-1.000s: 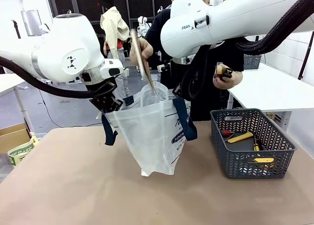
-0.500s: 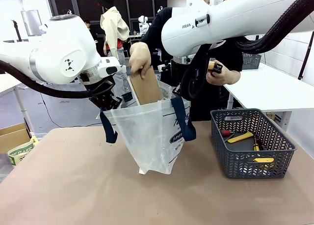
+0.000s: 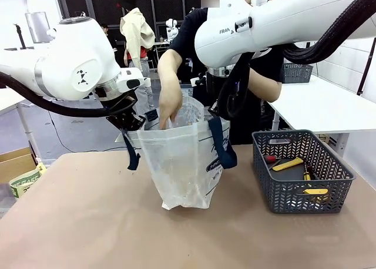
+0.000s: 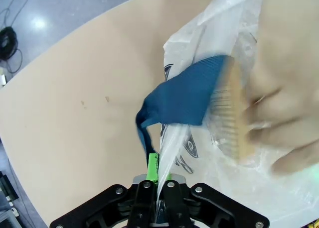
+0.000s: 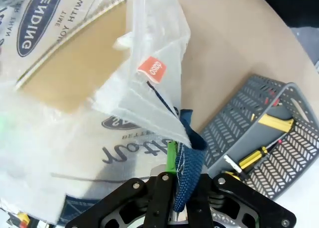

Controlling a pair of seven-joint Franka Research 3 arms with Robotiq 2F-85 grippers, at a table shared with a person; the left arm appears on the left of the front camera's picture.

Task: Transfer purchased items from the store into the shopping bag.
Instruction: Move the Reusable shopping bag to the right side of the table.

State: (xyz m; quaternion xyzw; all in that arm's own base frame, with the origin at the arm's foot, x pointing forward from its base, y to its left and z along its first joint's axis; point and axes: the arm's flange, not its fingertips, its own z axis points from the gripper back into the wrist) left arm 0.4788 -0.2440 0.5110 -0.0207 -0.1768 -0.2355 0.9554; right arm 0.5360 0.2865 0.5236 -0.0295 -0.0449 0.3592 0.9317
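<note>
The shopping bag point(image 3: 182, 163), translucent white with navy straps and lettering, hangs open above the table between my two grippers. My left gripper point(image 3: 132, 123) is shut on the bag's left rim point(image 4: 164, 153). My right gripper point(image 3: 218, 113) is shut on the right rim by the navy strap point(image 5: 187, 168). A person's hand point(image 3: 170, 107) reaches down into the bag's mouth, and a tan flat item point(image 5: 75, 73) shows through the plastic. The store point(image 3: 302, 172), a dark grey lattice basket, stands at the right with red and yellow purchased items point(image 3: 288, 163) inside.
A cardboard box point(image 3: 17, 163) with a green-printed pack sits off the table's left edge. A white table point(image 3: 323, 107) stands behind the basket. The person stands at the far side. Bare tabletop point(image 3: 88, 222) lies in front of the bag.
The person's hand has pushed the tan flat item down from above the bag's mouth into the bag. The other hand, holding a small item, has dropped behind my right arm. Both grippers kept their hold.
</note>
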